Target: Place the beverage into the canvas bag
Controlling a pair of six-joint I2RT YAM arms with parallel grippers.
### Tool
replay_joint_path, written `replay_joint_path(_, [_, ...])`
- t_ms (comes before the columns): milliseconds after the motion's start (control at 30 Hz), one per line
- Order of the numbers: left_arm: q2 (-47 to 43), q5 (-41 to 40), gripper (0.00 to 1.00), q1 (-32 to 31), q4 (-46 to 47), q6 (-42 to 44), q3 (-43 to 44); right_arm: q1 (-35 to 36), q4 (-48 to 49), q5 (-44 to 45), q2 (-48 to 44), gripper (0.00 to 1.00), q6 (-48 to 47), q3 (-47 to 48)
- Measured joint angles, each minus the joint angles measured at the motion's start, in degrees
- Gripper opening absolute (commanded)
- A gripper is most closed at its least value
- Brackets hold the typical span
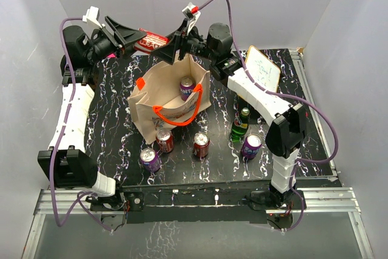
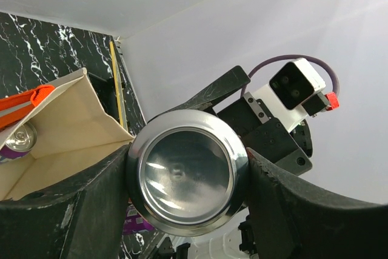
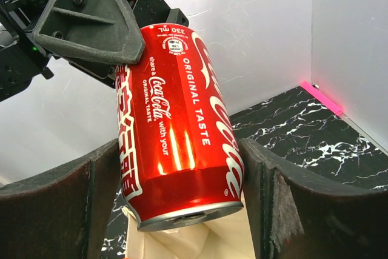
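Observation:
A red Coca-Cola can (image 1: 151,42), the beverage, hangs in the air beyond the far rim of the canvas bag (image 1: 154,107). My left gripper (image 1: 140,37) is shut on it; the left wrist view shows the can's silver bottom (image 2: 187,171) pressed between both fingers. My right gripper (image 1: 171,43) reaches in from the right. In the right wrist view its fingers (image 3: 267,198) stand close on either side of the tilted can (image 3: 176,125), still open. The beige bag stands open below (image 3: 200,241), orange handles folded down, with a purple can (image 1: 187,86) inside.
In front of the bag stand a purple can (image 1: 150,159), two red cans (image 1: 164,140) (image 1: 200,144), a green bottle (image 1: 240,125) and another purple can (image 1: 251,145). A white board (image 1: 262,68) leans at the back right, beside the right arm.

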Motion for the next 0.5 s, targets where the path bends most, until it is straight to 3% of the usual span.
replay_joint_path(267, [0.0, 0.1, 0.0, 0.3, 1.0, -1.1, -0.7, -0.3, 0.9, -0.5, 0.5, 0.72, 0.6, 0.0])
replay_joint_path(333, [0.0, 0.2, 0.0, 0.3, 1.3, -1.4, -0.7, -0.3, 1.1, -0.5, 0.5, 0.67, 0.6, 0.0])
replay_joint_path(433, [0.0, 0.2, 0.0, 0.4, 1.4, -1.5, -0.7, -0.4, 1.2, -0.9, 0.5, 0.5, 0.8, 0.0])
replay_joint_path(500, [0.0, 0.2, 0.0, 0.3, 1.4, -1.5, -0.7, -0.5, 1.3, -1.0, 0.5, 0.25, 0.9, 0.0])
